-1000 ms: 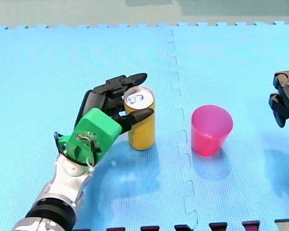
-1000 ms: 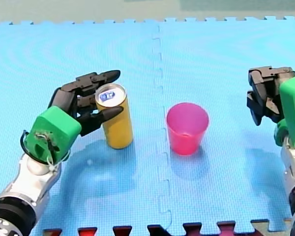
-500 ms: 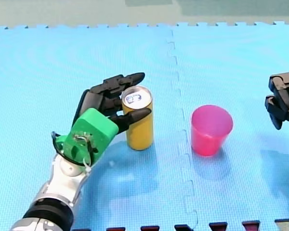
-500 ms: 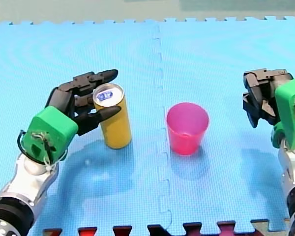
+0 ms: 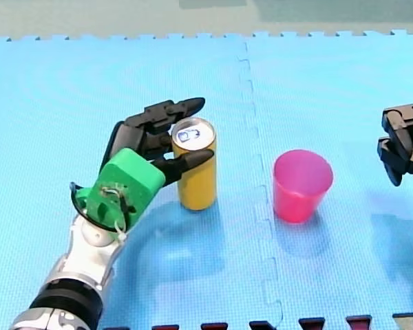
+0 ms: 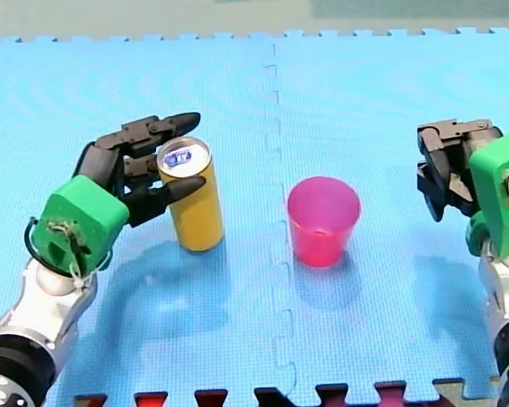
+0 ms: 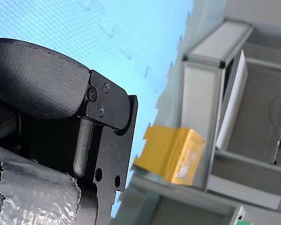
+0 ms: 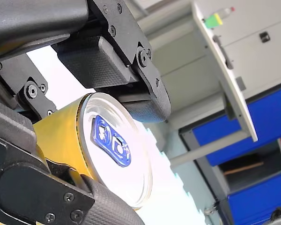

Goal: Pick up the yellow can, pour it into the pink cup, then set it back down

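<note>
Compared with a second ago, the yellow can (image 5: 196, 175) sits a touch farther up and to the left, and the left hand (image 5: 148, 141) has gone with it. That hand is clamped on the can near its top: fingers (image 8: 107, 65) on the far side, thumb across the near side, just under the rim. The can is roughly upright, maybe leaning a hair. I honestly can't tell if its base has cleared the blue foam mat (image 5: 316, 82) yet. The pink cup (image 5: 301, 185) stands upright to the can's right, clearly apart from it, and looks empty. The right hand (image 6: 448, 165) is out at the right edge holding nothing, away from the cup.

My guess is this isn't the start of the lift. The worry: the grip is high and fairly narrow, so the can could swing or slip once it tips for the pour. The cup looks light too, so a bump from the can or knuckles could knock it over.
</note>
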